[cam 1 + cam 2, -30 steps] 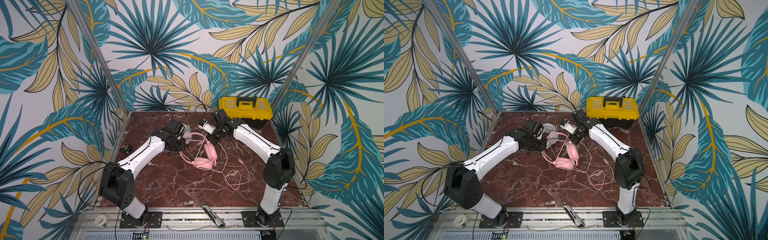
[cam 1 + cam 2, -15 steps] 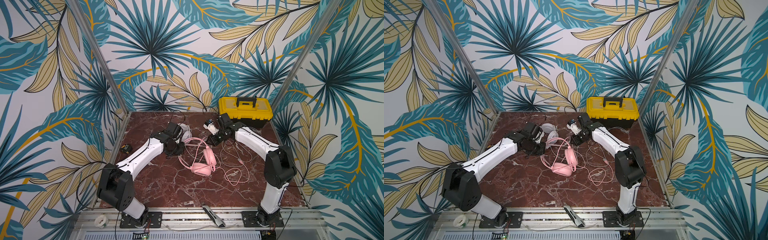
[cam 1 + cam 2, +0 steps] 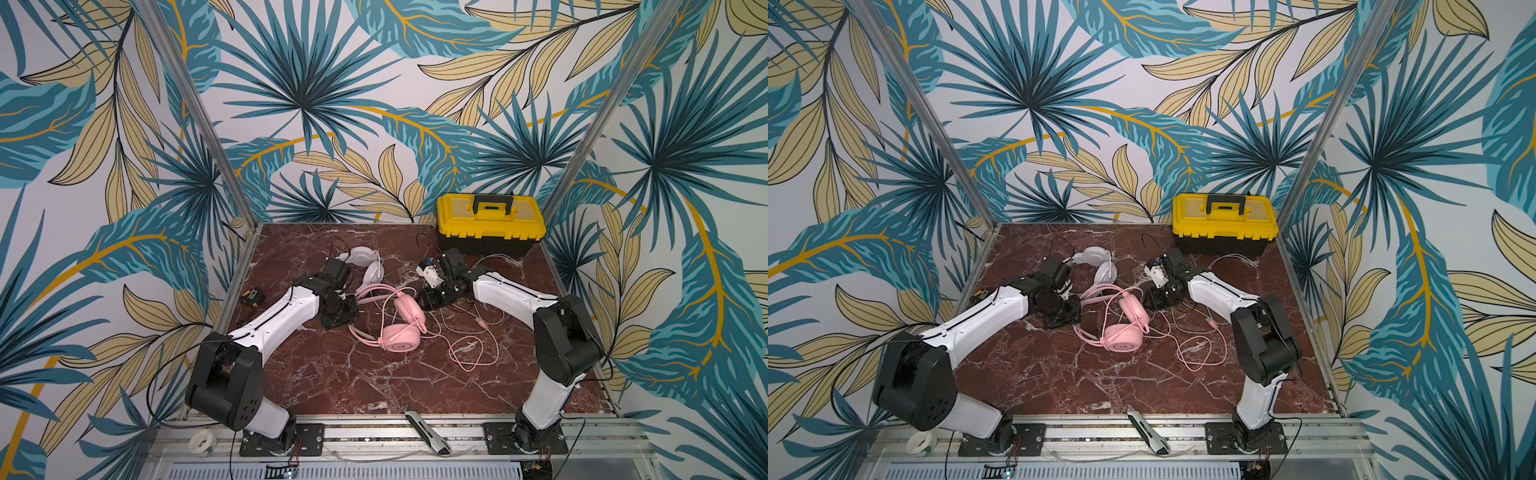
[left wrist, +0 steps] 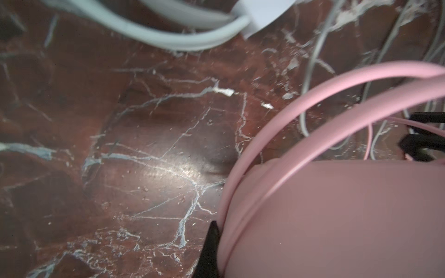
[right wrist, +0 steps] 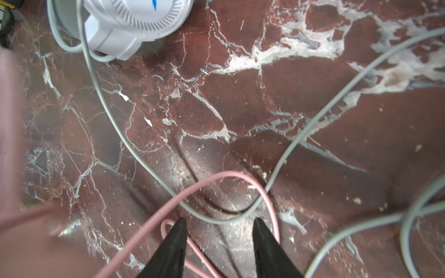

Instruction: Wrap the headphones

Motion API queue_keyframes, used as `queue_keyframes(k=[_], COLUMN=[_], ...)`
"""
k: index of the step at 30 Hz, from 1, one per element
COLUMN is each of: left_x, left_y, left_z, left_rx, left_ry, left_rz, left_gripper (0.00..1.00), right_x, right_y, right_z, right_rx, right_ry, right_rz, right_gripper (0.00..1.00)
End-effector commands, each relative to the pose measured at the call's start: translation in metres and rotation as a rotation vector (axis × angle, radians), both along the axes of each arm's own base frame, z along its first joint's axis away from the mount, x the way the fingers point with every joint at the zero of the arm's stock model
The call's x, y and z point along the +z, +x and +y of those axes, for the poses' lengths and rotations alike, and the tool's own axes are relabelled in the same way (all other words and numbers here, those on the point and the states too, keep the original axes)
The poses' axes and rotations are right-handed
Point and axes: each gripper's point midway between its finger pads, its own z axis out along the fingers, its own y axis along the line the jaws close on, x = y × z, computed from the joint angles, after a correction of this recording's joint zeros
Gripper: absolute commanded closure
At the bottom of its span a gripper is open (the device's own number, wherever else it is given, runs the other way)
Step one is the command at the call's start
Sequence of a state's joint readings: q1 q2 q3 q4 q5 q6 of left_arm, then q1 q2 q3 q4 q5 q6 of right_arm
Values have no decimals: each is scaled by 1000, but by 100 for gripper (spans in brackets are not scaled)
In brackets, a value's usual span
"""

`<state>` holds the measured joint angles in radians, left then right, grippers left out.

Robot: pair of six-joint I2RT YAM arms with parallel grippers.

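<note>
Marble worktop point(image 3: 374, 386): pink headset point(image 3: 401, 340) is found front-left of yellow toolbox point(image 3: 490, 224), white headset point(image 3: 363, 255) left of it. Pink cable point(image 5: 231, 172) & grey cable point(image 5: 287, 152) are seen loose, nothing wrapped yet. Left claw point(image 3: 352, 309) is clenched on pink band point(image 4: 313, 96); right claw point(image 5: 219, 221) is released, empty.

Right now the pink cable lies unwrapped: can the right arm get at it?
Probably yes. The right gripper is open close over the table, with the pink cable looping just ahead of its fingertips; only the grey cable crosses there.
</note>
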<state>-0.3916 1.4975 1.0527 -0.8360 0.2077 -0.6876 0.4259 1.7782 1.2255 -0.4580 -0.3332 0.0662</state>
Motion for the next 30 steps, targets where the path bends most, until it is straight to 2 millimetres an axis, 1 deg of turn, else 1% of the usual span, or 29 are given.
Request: queue_keyframes(k=[1, 3, 6, 9, 13, 17, 22, 24, 30], left_x=[4, -5, -18, -31, -44, -54, -60, -60, -57], left_y=[-8, -14, -21, -24, -28, -32, -35, -34, -27], left_z=[0, 2, 6, 12, 15, 17, 20, 21, 21], left_rx=[107, 123, 127, 121, 103, 91, 68, 60, 20], left_ry=[-24, -2, 29, 69, 100, 121, 142, 146, 154], left_rz=[4, 24, 58, 83, 119, 144, 158, 154, 132], left_gripper=[100, 100, 96, 86, 76, 68, 59, 58, 47], right_x=[13, 11, 6, 1, 2, 4, 3, 3, 6], right_y=[-2, -4, -7, -10, -12, -13, -11, -12, -13], right_z=[-3, -7, -13, -18, -25, -28, -27, -27, -28], right_rx=[-41, -54, -76, -95, -114, -117, -114, -110, -105], right_ry=[19, 11, -11, -32, -54, -66, -70, -70, -70], right_rz=[-33, -31, -26, -20, -32, -41, -38, -37, -44], right_gripper=[52, 50, 50, 49, 49, 49, 49, 49, 49])
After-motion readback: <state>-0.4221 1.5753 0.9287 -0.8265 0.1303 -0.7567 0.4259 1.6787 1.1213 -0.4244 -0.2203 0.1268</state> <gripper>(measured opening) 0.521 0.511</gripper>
